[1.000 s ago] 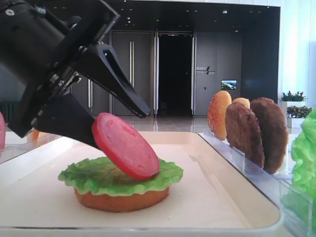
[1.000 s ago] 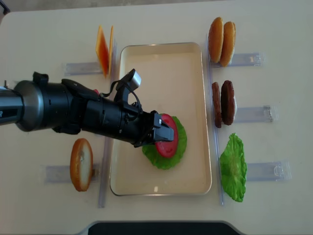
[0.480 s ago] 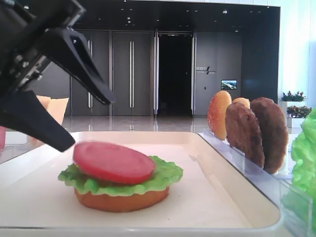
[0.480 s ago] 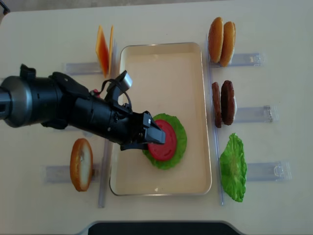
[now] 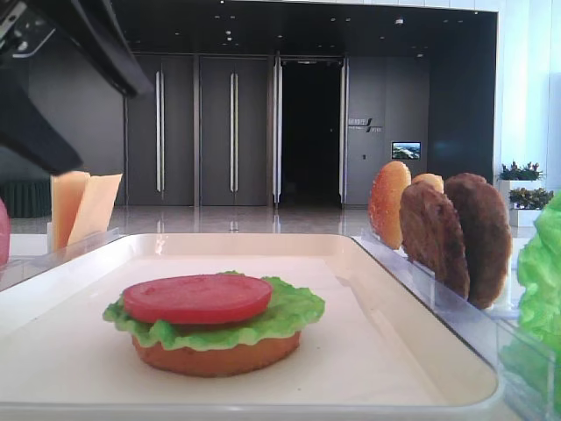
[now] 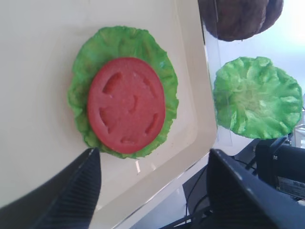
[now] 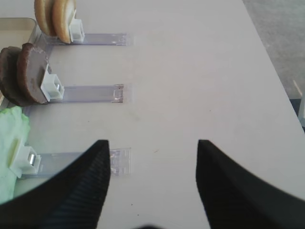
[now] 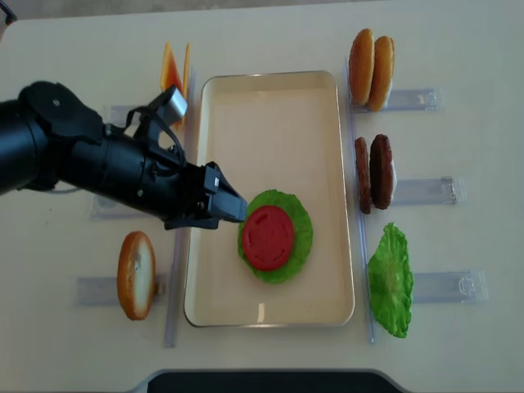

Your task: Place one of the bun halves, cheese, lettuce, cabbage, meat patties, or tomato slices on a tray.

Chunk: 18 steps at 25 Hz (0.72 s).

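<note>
Tomato slice (image 8: 268,237) just released, now flat on lettuce (image 8: 300,235) over bun half (image 5: 215,356) inside tray (image 8: 270,106); left gripper (image 8: 231,208) spread, empty, backed beside lettuce. Placement apparently done.

I see the tomato slice (image 8: 268,237) lying on the lettuce (image 8: 300,242), on a bun half (image 5: 216,354) in the tray (image 8: 270,106); meat patties (image 8: 373,173) stand right of it.
</note>
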Motion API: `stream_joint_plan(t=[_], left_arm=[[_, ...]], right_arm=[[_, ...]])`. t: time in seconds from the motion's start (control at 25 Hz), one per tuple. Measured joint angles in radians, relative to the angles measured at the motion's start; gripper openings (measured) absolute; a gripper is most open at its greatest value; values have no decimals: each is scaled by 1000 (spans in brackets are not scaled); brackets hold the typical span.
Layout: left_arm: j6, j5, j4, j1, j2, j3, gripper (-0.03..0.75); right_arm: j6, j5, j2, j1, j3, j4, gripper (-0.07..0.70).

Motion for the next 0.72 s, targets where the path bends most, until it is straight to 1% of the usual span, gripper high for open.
stream_joint_plan(t=[0.08, 0.12, 0.24, 0.32, 0.36, 0.44, 0.56, 0.72], left_arm=[[-86, 33, 94, 0, -24, -59, 525], [-132, 63, 147, 0, -33, -101, 525], [-321, 191, 378, 0, -42, -237, 525], [-426, 276, 558, 0, -43, -323, 525], [-474, 315, 642, 4, -43, -353, 525], [-525, 381, 749, 25, -43, -409, 525], [-534, 410, 802, 108, -43, -443, 523], [-519, 415, 863, 248, -43, -445, 494]], right_arm=[[0, 0, 0, 0, 0, 0, 414], [0, 0, 0, 0, 0, 0, 414], [0, 0, 0, 0, 0, 0, 414], [0, 0, 0, 0, 0, 0, 414], [0, 0, 0, 0, 0, 0, 414], [0, 0, 0, 0, 0, 0, 414], [0, 0, 0, 0, 0, 0, 414], [0, 0, 0, 0, 0, 0, 414]])
